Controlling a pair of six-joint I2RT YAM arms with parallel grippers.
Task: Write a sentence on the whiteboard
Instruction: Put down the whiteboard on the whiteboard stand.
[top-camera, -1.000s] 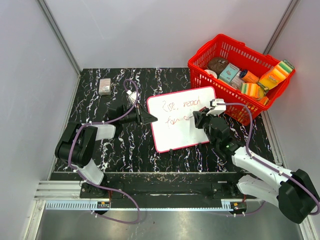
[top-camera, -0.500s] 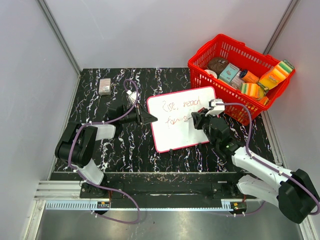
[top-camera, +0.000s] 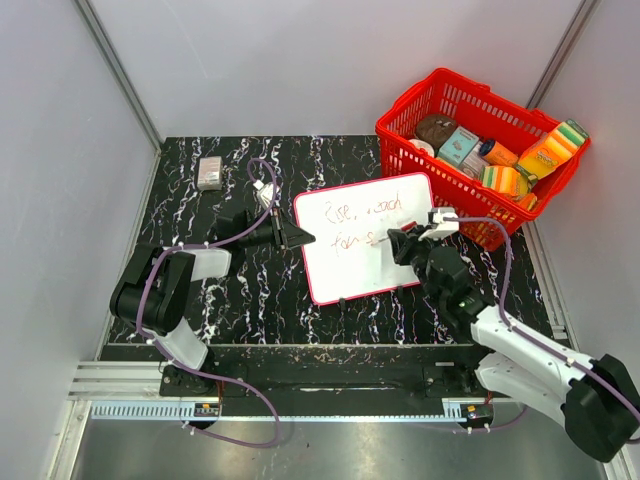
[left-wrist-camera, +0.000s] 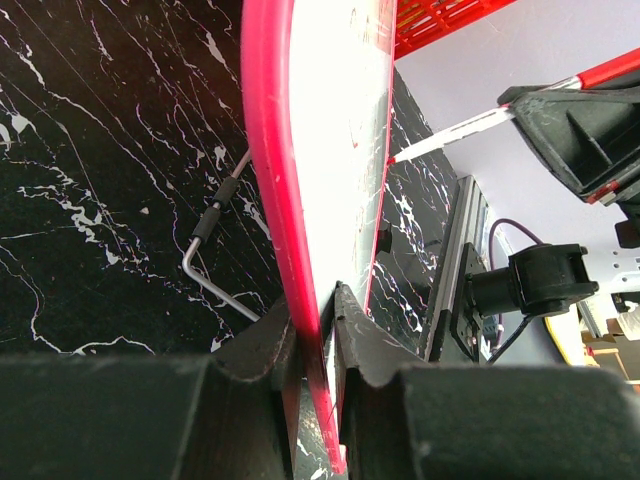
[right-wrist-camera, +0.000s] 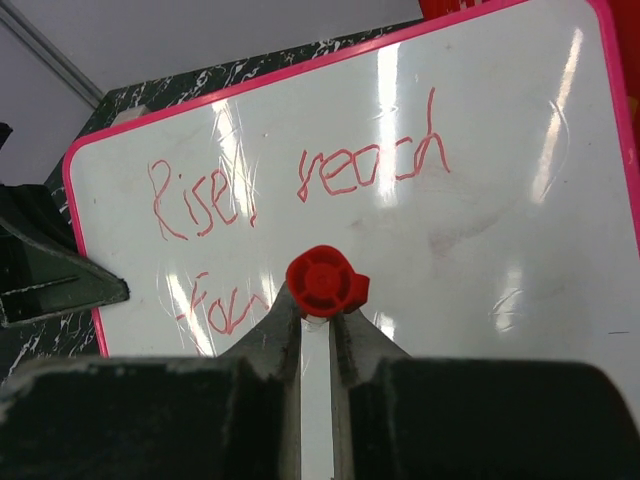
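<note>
The whiteboard (top-camera: 355, 268) stands at a slant mid-table, white with a thin red rim. The sentence (top-camera: 365, 212) is in red cursive: "Rise, reach" (right-wrist-camera: 300, 180) in the top row and "For" (right-wrist-camera: 225, 308) starting a second row. My left gripper (top-camera: 300, 238) is shut on the board's left edge; the left wrist view shows the rim (left-wrist-camera: 265, 150) edge-on between its jaws. My right gripper (top-camera: 402, 243) is shut on a red marker (right-wrist-camera: 322, 282). The marker's tip is at the board just right of "For". The marker also shows in the left wrist view (left-wrist-camera: 450, 130).
A red basket (top-camera: 400, 150) full of groceries stands at the back right, touching the board's far right corner. A small grey block (top-camera: 209, 172) lies at the back left. A bent metal wire (left-wrist-camera: 215, 260) sticks out from under the board near my left gripper.
My right gripper has shifted slightly right and toward the near edge with the marker, and the red writing in the second row has grown to the right. The left arm has not moved.
</note>
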